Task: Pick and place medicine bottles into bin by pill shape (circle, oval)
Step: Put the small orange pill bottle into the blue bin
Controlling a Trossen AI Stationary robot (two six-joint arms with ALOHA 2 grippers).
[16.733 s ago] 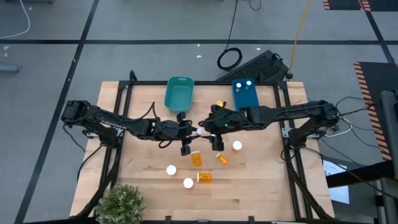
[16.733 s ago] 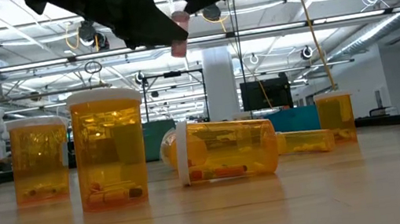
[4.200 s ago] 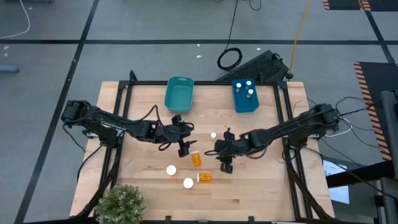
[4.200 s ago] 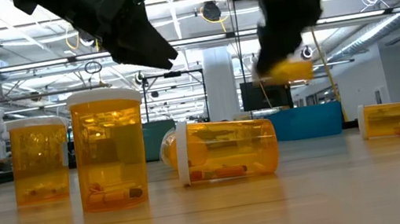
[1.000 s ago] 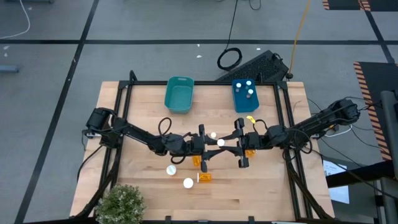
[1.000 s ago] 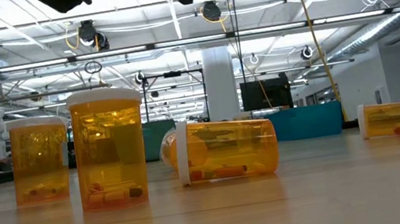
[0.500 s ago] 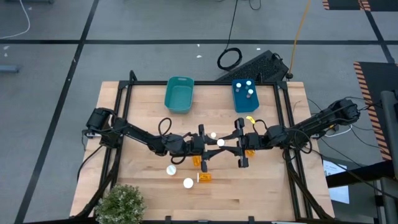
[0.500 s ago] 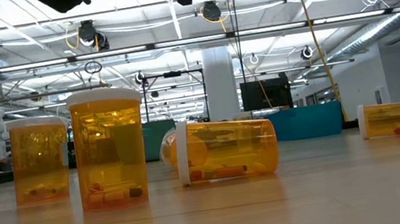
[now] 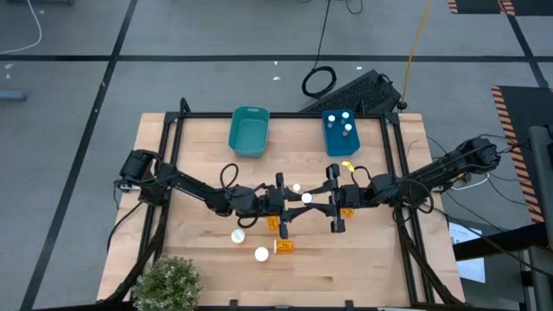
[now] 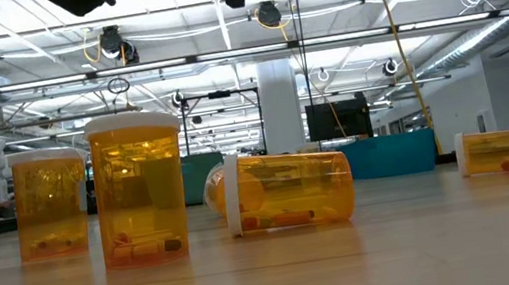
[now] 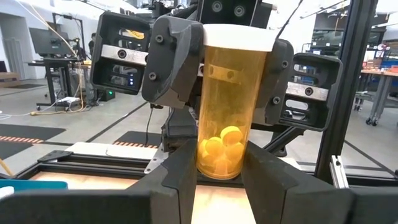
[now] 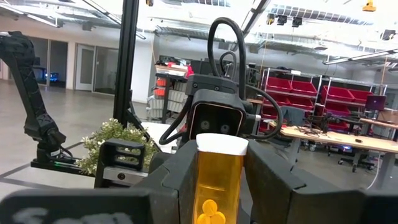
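One medicine bottle [image 9: 307, 199], orange with a white cap and round yellow pills [image 11: 221, 144] inside, is held upright above the table's middle. My left gripper [image 9: 298, 201] and my right gripper [image 9: 317, 200] face each other, both shut on it. Other medicine bottles stay on the table. Three stand on their bases [image 10: 51, 203] [image 10: 141, 192]. Three lie on their sides [image 10: 287, 190] [image 10: 499, 151]. The teal bin [image 9: 249, 131] and the blue bin [image 9: 341, 142] stand at the far edge. The blue bin holds three bottles. My left gripper pinches the bottle's lower part [image 11: 211, 163] between its two fingers [image 11: 180, 180]. The fingers come level from the table's left. The bottle stands upright, clear of the table. My right gripper pinches the same bottle's upper part [image 11: 214, 68], just under the white cap [image 12: 222, 144], between its two fingers [image 12: 179, 180]. The fingers come level from the table's right, opposite my left gripper's.
A potted plant [image 9: 168, 281] sits at the near left corner. A white-capped bottle [image 9: 296, 187] stands just beyond the grippers. An orange bottle [image 9: 347, 211] lies under my right gripper. A black frame [image 9: 173, 130] runs around the table.
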